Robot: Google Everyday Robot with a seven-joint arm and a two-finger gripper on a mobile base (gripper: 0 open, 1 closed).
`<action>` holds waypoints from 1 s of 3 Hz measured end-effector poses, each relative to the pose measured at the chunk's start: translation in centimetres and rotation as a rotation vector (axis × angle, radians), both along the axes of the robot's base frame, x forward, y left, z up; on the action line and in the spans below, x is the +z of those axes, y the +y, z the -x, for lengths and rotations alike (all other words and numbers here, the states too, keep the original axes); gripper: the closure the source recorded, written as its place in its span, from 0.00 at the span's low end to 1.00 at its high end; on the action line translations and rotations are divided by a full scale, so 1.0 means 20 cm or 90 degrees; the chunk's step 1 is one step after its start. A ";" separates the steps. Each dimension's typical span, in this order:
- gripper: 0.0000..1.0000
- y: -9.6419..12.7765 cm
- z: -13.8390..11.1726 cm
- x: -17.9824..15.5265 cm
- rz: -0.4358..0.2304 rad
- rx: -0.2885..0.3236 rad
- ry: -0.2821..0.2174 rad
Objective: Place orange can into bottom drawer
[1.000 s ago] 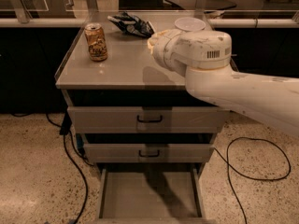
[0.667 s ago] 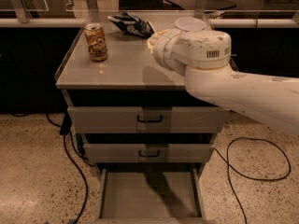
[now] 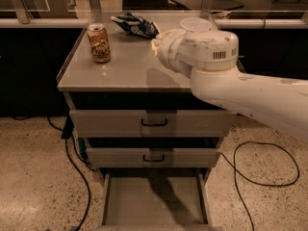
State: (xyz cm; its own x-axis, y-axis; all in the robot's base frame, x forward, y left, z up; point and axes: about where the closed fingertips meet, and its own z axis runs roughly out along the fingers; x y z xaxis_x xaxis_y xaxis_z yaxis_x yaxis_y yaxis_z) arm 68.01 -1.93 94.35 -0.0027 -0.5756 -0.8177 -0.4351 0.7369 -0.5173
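The orange can [image 3: 98,43] stands upright on the left rear of the grey cabinet top [image 3: 125,71]. The bottom drawer [image 3: 154,201] is pulled open below, with a bare grey inside. My white arm reaches in from the right over the cabinet top. My gripper [image 3: 157,44] sits at its far end, above the middle of the top, to the right of the can and apart from it. The bulky wrist hides most of the gripper.
A dark crumpled bag [image 3: 135,25] lies at the back of the top, and a white bowl [image 3: 196,24] sits at the back right. Two upper drawers [image 3: 154,123] with black handles are shut. Black cables [image 3: 250,162] lie on the speckled floor on both sides.
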 end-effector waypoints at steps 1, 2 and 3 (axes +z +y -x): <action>0.03 0.00 0.01 0.01 0.004 0.001 -0.005; 0.00 -0.04 0.12 0.33 0.041 -0.010 -0.088; 0.00 -0.19 0.45 0.78 0.128 -0.080 -0.225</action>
